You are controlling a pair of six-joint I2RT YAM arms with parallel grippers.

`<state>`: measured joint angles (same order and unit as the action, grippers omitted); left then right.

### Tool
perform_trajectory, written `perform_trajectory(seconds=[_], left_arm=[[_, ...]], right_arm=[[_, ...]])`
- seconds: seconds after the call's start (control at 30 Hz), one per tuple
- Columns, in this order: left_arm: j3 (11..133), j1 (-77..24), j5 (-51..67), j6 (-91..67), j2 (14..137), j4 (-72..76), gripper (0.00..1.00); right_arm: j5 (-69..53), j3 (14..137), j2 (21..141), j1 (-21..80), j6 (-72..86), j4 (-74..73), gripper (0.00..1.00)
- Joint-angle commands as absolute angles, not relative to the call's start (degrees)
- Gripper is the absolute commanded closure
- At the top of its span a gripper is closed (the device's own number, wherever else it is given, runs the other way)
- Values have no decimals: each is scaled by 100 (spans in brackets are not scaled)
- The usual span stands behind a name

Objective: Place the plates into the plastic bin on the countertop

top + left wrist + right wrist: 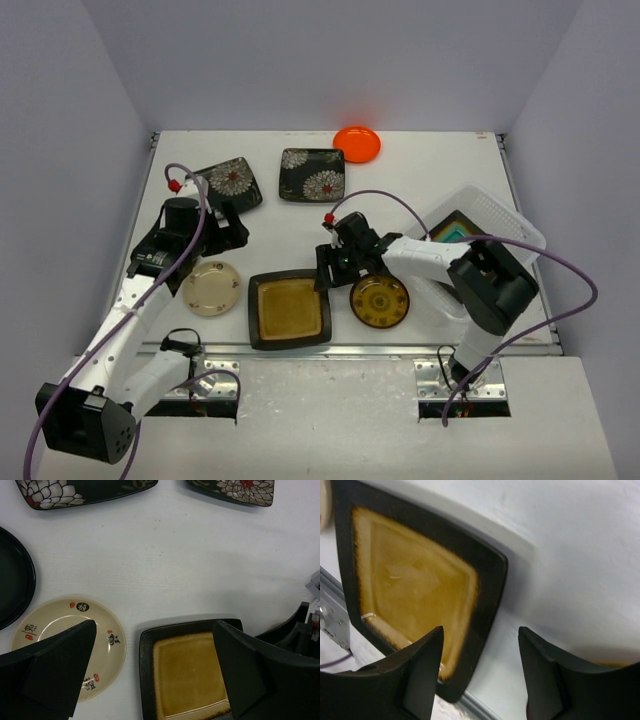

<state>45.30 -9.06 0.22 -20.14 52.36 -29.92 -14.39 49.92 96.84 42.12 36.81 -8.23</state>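
Right end effector (480,630) has its 2 fingers apart astride the right rim of the amber-centred plate (290,308). Left end effector (155,622), spread wide, hovers off that plate's far-left corner.

The clearest writing we can see stands on the small cream plate (57,622): black brush-style East Asian characters and small red seal marks spaced around its rim, too small and angled for us to read.
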Motion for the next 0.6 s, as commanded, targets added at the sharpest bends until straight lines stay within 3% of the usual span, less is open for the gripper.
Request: perform_trajectory(seconds=[0.0,0.1,0.4,0.57], left_arm=[[4505,-958,-35,-1925,5012,-2787,0],[4500,-958,-33,-1923,4963,-2777,0],[4500,-958,-26,-1916,4872,-2761,0],[4496,-958,-31,-1916,4848,-2764,0]], right_arm=[[-1610,5400,10129,4297,3891,-206,44],[-1631,5524,10480,4315,3942,-186,50],[-1647,5162,10782,4257,4369,22,97],[-2224,4839,10488,4108,4652,549,100]])
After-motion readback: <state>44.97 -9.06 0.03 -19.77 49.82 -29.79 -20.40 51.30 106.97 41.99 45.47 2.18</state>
